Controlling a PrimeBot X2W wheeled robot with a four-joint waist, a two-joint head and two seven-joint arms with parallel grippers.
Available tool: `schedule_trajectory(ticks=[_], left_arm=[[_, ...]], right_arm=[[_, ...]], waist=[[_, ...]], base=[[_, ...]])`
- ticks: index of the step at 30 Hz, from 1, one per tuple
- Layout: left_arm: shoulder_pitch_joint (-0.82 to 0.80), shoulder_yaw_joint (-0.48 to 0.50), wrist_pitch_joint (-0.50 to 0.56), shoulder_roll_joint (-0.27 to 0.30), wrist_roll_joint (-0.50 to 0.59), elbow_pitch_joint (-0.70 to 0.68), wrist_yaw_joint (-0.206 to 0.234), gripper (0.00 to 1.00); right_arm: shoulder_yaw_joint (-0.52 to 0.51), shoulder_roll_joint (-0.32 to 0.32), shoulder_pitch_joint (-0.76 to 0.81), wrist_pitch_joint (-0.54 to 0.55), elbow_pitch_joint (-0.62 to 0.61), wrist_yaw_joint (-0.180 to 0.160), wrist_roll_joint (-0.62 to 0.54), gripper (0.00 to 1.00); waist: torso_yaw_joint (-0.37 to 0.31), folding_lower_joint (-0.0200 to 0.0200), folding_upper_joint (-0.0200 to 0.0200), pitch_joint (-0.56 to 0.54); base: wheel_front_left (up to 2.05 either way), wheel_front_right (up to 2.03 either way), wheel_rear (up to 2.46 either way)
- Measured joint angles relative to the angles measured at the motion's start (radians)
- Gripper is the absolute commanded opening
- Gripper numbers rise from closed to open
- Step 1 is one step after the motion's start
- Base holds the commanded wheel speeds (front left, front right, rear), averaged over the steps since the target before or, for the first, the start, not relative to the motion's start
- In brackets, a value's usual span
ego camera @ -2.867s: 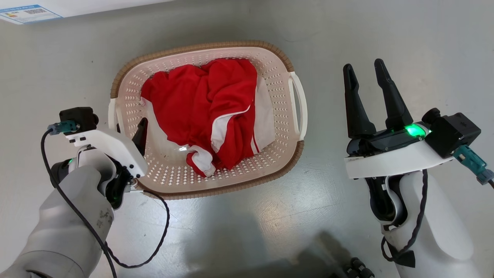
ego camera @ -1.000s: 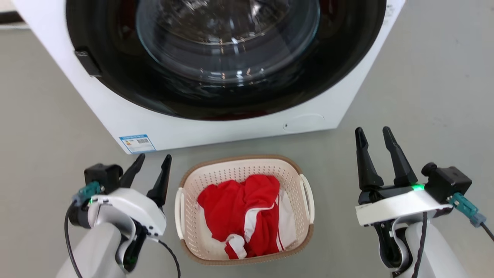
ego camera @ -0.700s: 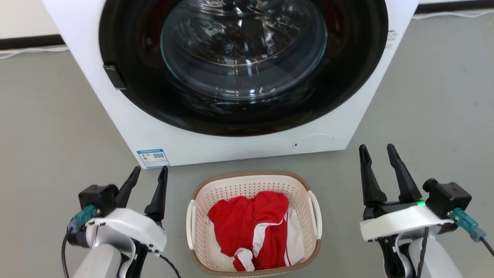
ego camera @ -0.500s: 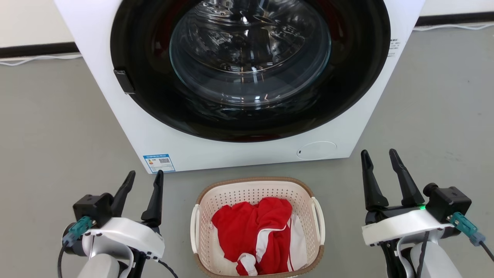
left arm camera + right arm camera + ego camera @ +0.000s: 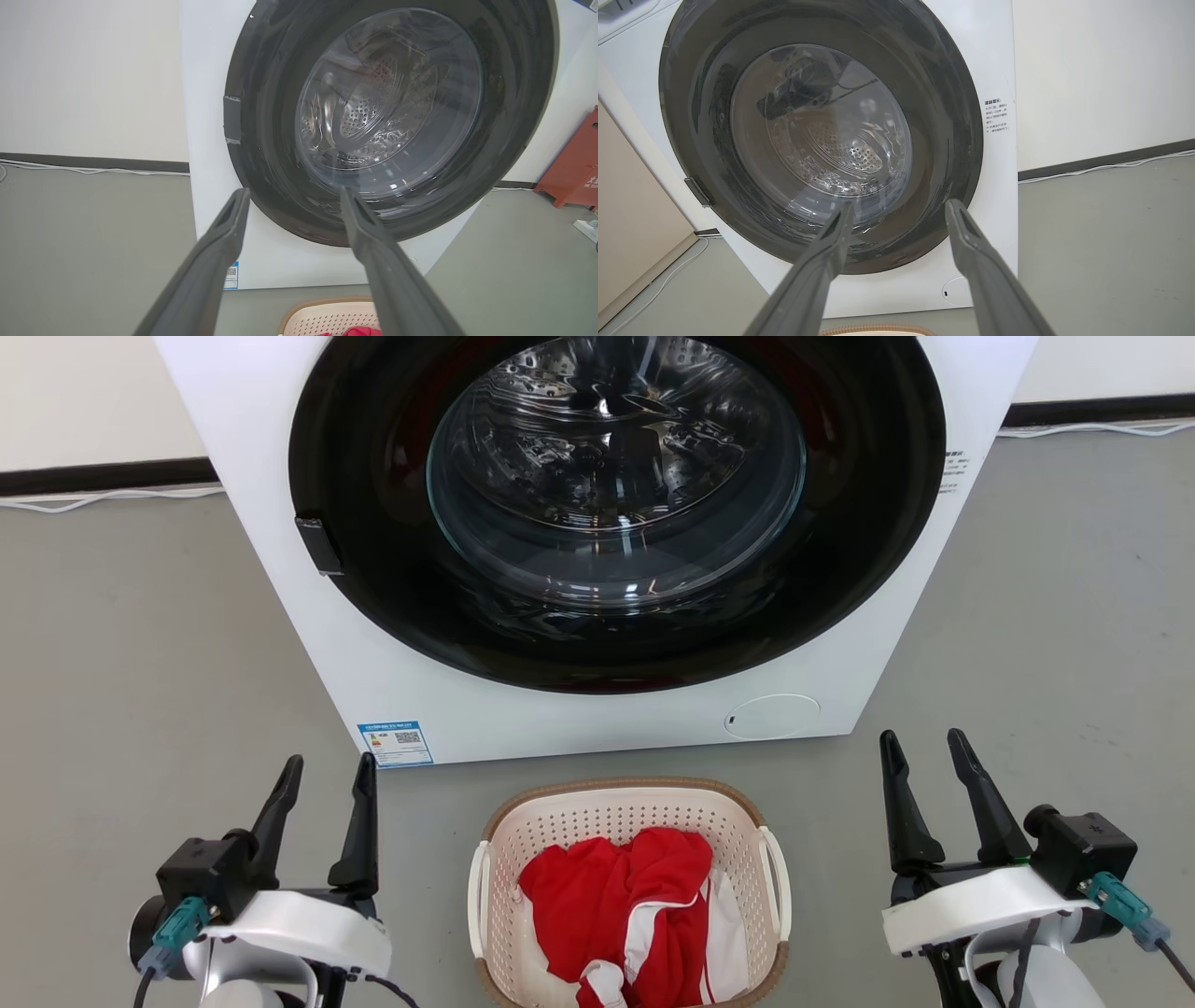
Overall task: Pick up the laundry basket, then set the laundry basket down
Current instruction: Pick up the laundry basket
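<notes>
The laundry basket, cream and perforated with a brown rim and white side handles, sits on the grey floor just in front of the washer, at the bottom middle of the head view. Red and white clothes lie in it. My left gripper stands open to the basket's left, apart from it, fingers up and nothing between them. To the basket's right, my right gripper is open too and holds nothing. A strip of the basket's rim shows at the bottom of the left wrist view, and its brown rim in the right wrist view.
A white front-loading washer with a big dark round door stands right behind the basket. Bare grey floor spreads to both sides. A white cable runs along the back wall. A red object stands at the far right.
The head camera has tilted up and back, so the washer has come into view and the basket sits lower. Earlier my left gripper was at the basket's left handle; now both grippers stand apart from it.
</notes>
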Motion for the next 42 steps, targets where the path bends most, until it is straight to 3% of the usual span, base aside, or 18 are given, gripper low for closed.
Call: schedule_trajectory(ticks=[13,28,42], left_arm=[[0.022,0.056,-0.003,-0.049,0.065,-0.008,-0.034,1.0],[0.022,0.074,-0.003,-0.06,0.074,0.003,-0.043,1.0],[-0.041,0.046,-0.003,-0.047,0.059,0.028,-0.043,1.0]], right_arm=[[-0.001,-0.002,0.0,0.0,0.0,0.0,-0.001,1.0],[-0.007,-0.002,0.0,0.0,-0.002,0.0,-0.001,1.0],[-0.01,0.0,-0.047,0.0,-0.018,0.0,-0.001,1.0]], waist=[[-0.002,0.0,0.0,-0.002],[0.003,0.0,0.0,0.021],[-0.004,0.0,0.0,0.135]], base=[[0.0,0.0,0.0],[0.0,0.0,0.0],[0.0,0.0,0.0]])
